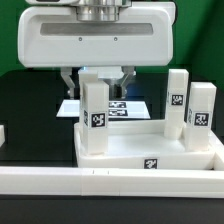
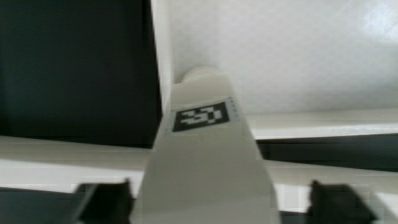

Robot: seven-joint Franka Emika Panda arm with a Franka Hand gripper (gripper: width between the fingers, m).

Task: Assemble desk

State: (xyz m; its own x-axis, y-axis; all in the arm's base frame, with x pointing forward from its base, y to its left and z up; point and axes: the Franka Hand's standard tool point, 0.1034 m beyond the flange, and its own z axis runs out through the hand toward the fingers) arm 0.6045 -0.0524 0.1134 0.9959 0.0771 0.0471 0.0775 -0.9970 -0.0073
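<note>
The white tray-like tabletop [image 1: 150, 152] lies on the black table, underside up. One white tagged leg [image 1: 95, 118] stands upright in its corner on the exterior view's left. Two more tagged legs [image 1: 177, 100] [image 1: 203, 112] stand upright along its right side. My gripper [image 1: 98, 84] hangs over the first leg, with a dark finger on each side of the leg's top. In the wrist view the leg [image 2: 205, 140] rises between the fingers [image 2: 103, 203], with a gap showing on either side. The gripper [image 2: 222, 208] is open. The tabletop floor [image 2: 285, 50] shows behind the leg.
The marker board [image 1: 122, 106] lies flat behind the tabletop. A long white border bar [image 1: 100, 182] runs across the front. A small white piece [image 1: 3, 134] shows at the exterior view's left edge.
</note>
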